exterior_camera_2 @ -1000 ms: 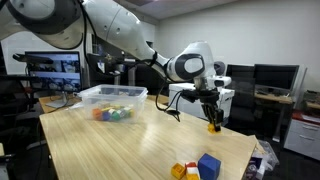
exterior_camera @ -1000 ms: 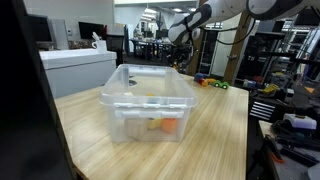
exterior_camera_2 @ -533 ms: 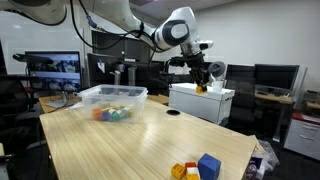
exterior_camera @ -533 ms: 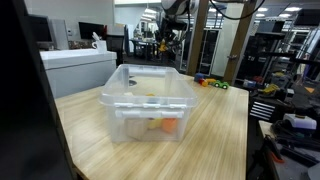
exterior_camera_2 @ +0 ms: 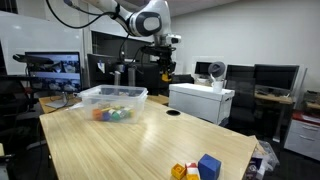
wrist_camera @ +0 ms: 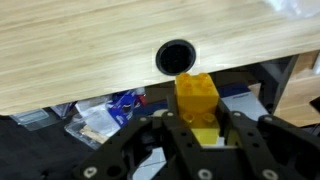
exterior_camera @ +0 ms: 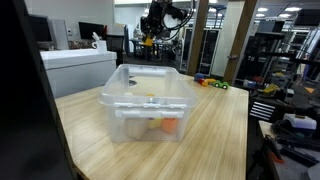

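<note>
Wrist view gives us the plainest reading. The jaws are drawn in narrow and clamp a yellow block (wrist_camera: 197, 100) by its lower part, with its studded end sticking out past the fingertips. Behind it we see the wooden counter (wrist_camera: 80, 50) with a round cable hole (wrist_camera: 176, 57) close to its edge. Past that edge there is clutter lower down.

In an exterior view the arm (exterior_camera_2: 150, 20) holds its load high in the air, roughly above that hole at the counter's far side. It is beside the clear bin (exterior_camera_2: 135, 104) and well above it, not over it. From that distance the block is only a small speck under the wrist, so we would not swear to its exact pose there.

We judge the pick-up finished: the block is off the counter, touches nothing but the jaws, and looks firmly held. What is left is the rest of the carry and the release, since the block rests on nothing yet.

The bin already holds several coloured blocks (exterior_camera_2: 110, 113). A few loose blocks (exterior_camera_2: 195, 168), one of them blue, lie at the counter's near corner. They are well apart from the arm and untouched, so by our reckoning the work is partway through.
</note>
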Controlling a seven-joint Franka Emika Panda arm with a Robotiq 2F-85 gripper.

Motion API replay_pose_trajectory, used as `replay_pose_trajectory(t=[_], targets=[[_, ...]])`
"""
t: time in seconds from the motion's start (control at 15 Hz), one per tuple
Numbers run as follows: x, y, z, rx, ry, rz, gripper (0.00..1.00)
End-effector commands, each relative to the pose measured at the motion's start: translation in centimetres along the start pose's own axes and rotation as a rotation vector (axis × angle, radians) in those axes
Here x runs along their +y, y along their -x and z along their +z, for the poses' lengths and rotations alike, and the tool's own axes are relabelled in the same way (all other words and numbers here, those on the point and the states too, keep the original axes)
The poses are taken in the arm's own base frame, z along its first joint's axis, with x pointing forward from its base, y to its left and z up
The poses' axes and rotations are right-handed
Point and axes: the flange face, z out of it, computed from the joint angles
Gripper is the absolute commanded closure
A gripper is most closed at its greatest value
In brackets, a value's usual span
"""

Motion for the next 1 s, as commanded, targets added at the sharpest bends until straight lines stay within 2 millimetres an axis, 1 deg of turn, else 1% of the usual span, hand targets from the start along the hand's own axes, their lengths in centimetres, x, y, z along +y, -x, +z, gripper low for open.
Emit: replay_pose_trajectory(t=[0.0,0.27,0.4,0.67,0.93], targets=[[-1.8,5.8,-1.4,-0.103,-0.093,-0.144,0.89],[-3.2,10.7,-1.6,-0.244,-0.165,-0.318,0.89],[-3.8,12.5,-1.6,-0.286,-0.18,-0.387,0.89],[-5.8,15.0,-1.5,-0.326,-0.201,-0.487,0.89],[-7.7,16.4,-0.8,-0.343,-0.21,-0.54,0.89]])
